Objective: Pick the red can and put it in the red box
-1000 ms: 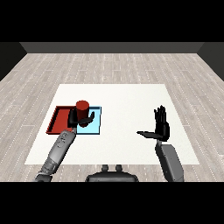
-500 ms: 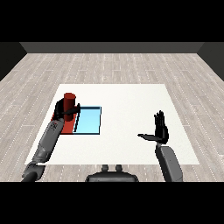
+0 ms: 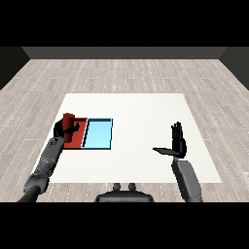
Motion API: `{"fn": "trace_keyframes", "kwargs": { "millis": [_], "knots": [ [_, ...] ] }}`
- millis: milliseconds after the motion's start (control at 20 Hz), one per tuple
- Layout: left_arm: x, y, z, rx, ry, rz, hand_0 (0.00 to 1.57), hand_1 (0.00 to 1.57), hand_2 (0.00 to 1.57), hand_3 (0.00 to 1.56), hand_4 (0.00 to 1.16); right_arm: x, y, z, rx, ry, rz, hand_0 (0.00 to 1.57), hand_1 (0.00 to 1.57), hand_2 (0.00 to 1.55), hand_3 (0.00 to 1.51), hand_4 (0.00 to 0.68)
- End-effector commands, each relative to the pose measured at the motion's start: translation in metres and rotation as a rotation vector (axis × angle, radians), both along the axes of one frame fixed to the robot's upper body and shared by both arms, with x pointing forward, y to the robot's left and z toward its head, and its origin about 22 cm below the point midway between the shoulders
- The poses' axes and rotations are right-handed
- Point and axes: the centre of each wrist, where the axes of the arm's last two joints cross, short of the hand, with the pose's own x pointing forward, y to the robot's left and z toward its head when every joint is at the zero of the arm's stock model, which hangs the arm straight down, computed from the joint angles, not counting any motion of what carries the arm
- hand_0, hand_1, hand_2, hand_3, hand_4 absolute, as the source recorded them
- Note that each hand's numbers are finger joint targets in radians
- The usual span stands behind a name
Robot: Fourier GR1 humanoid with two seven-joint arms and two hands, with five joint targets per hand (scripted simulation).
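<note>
While curled round the red can (image 3: 68, 120), left hand (image 3: 64, 129) over the red tray (image 3: 79, 132), near that tray's outer left edge and close to the table's (image 3: 146, 112) left border. Can upright, top poking above the fingers; whether its base touches the tray floor, cannot tell. Just right of the hand, the blue tray (image 3: 98, 133), side against side with the red one. Grey forearm running back from the hand toward the lower left corner, crossing the table's front-left edge. Well apart on the far side, right hand (image 3: 177, 144) open, fingers straight and pointing up, thumb stuck out leftward, holding nothing. Between the two hands, beyond the blue tray, wide bare white tabletop; more open surface ahead of the right hand up to the far edge.
</note>
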Motion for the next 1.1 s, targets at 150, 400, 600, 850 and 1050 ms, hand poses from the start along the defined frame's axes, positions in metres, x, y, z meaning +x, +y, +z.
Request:
{"fn": "trace_keyframes", "kwargs": {
  "millis": [150, 400, 600, 850, 1050],
  "knots": [
    [-0.015, 0.004, -0.041, 0.092, 0.237, 0.108, 0.33, 0.33, 0.45, 0.33, 0.72, -0.005, -0.001, 0.002, -0.035, -0.042, -0.007, 0.00, 0.00, 0.00, 0.00, 0.000],
    [-0.012, 0.010, -0.036, -0.012, 0.283, 0.167, 0.76, 0.76, 0.76, 0.00, 0.67, -0.013, -0.005, 0.011, -0.023, -0.086, 0.005, 0.00, 0.00, 0.00, 0.00, 0.000],
    [-0.019, 0.029, -0.032, 0.046, 0.371, 0.035, 0.23, 0.23, 0.45, 0.00, 0.69, -0.002, -0.005, 0.020, -0.001, -0.090, 0.012, 0.00, 0.00, 0.00, 0.00, 0.000],
    [-0.021, 0.013, -0.046, 0.137, 0.503, 0.068, 0.00, 0.00, 0.00, 0.00, 0.00, -0.006, 0.015, 0.006, -0.008, -0.107, 0.030, 0.00, 0.00, 0.00, 0.00, 0.000],
    [-0.029, 0.038, -0.038, 0.067, 0.482, 0.135, 0.00, 0.00, 0.00, 0.00, 0.00, -0.015, 0.005, 0.013, 0.014, -0.116, 0.040, 0.00, 0.00, 0.00, 0.00, 0.000]
  ]
}}
